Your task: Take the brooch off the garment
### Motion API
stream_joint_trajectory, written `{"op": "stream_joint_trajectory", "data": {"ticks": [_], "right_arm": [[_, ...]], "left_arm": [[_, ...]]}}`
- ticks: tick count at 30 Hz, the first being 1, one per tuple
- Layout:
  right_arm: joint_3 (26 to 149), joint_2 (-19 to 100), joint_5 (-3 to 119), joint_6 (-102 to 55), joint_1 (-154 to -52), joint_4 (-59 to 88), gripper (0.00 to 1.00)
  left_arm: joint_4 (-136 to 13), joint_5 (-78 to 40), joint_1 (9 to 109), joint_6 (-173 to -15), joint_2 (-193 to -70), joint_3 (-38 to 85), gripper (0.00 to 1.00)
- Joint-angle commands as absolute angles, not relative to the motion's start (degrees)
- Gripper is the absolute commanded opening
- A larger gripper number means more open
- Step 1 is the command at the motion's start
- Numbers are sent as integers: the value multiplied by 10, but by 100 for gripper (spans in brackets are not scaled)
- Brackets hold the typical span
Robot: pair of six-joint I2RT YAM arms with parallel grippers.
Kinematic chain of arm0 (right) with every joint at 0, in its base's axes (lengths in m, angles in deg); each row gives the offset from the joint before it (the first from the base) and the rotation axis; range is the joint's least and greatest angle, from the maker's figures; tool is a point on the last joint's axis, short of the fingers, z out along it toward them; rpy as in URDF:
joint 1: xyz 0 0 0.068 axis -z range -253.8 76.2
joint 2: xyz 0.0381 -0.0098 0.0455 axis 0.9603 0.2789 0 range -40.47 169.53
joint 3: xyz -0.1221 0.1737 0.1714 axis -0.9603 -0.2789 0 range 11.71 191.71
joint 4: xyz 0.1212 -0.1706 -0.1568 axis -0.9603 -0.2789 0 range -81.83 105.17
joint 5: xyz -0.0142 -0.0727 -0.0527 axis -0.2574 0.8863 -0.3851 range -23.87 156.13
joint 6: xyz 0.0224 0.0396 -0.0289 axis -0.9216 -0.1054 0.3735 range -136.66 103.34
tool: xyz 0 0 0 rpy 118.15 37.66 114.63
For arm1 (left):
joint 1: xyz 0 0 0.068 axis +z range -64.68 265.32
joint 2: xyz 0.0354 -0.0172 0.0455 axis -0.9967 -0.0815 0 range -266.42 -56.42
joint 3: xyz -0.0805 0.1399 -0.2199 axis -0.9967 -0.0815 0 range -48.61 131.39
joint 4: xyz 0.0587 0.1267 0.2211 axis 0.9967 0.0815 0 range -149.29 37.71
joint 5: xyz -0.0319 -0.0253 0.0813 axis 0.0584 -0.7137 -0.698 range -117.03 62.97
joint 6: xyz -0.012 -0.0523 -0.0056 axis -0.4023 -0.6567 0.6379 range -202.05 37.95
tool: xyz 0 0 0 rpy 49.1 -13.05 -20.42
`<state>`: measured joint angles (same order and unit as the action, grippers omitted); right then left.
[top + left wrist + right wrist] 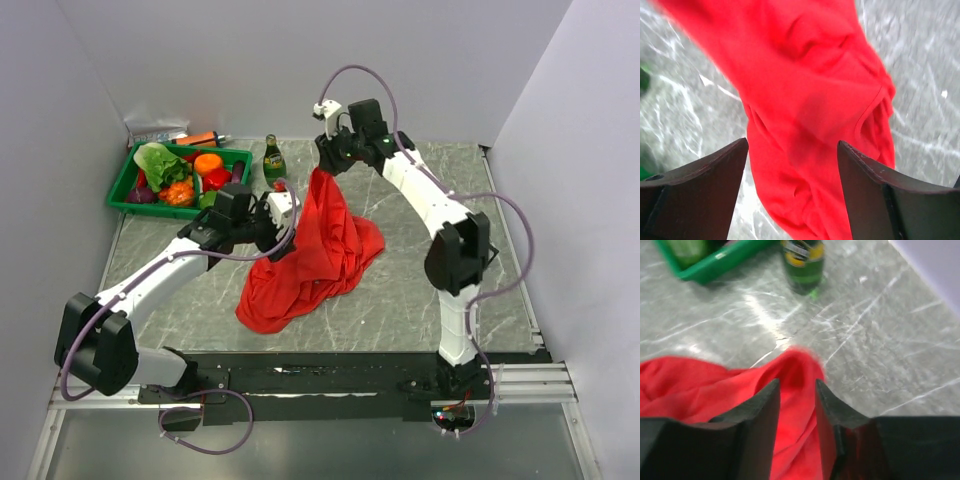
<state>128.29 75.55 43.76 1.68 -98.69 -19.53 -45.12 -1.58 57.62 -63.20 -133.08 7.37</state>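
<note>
The red garment [320, 250] hangs in a peak from my right gripper [328, 168], and its lower part lies bunched on the marble table. In the right wrist view my right gripper [796, 385] is partly open around a fold of the garment [705, 385]. My left gripper [283, 213] hovers at the garment's left side. In the left wrist view it [792, 145] is open and empty, with the garment [815, 100] hanging just beyond the fingers. The brooch is not visible in any view.
A green tray [125, 190] of toy vegetables sits at the back left and shows in the right wrist view [715, 265]. A green bottle [273, 158] stands just behind the garment, also seen from the right wrist [802, 265]. Walls close three sides.
</note>
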Motion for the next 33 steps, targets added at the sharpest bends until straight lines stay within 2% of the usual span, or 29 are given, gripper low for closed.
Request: {"op": "stream_joint_trajectory", "data": {"ticks": [1,3,7,14,21,29,33], "right_arm": [[1352,778,456,-22,-957,-163,62],[1348,766,450,-35,-942,-158,67],[1277,697,454,-51,-902,-148,68],[1076,622,444,-31,-830,-126,68],[1019,611,429,-45,-804,-129,67],[997,606,427,-48,-801,-111,67],[993,618,428,-38,-800,-106,67]], "left_arm": [[-496,-19,540,-661,-1342,131,78],[-476,-2,533,-657,-1375,168,76],[-454,-6,494,-645,-1480,223,72],[-471,-108,404,-749,-1551,258,62],[-463,-167,393,-750,-1567,238,59],[-453,-163,392,-731,-1592,245,47],[-443,-156,387,-731,-1592,240,49]]}}
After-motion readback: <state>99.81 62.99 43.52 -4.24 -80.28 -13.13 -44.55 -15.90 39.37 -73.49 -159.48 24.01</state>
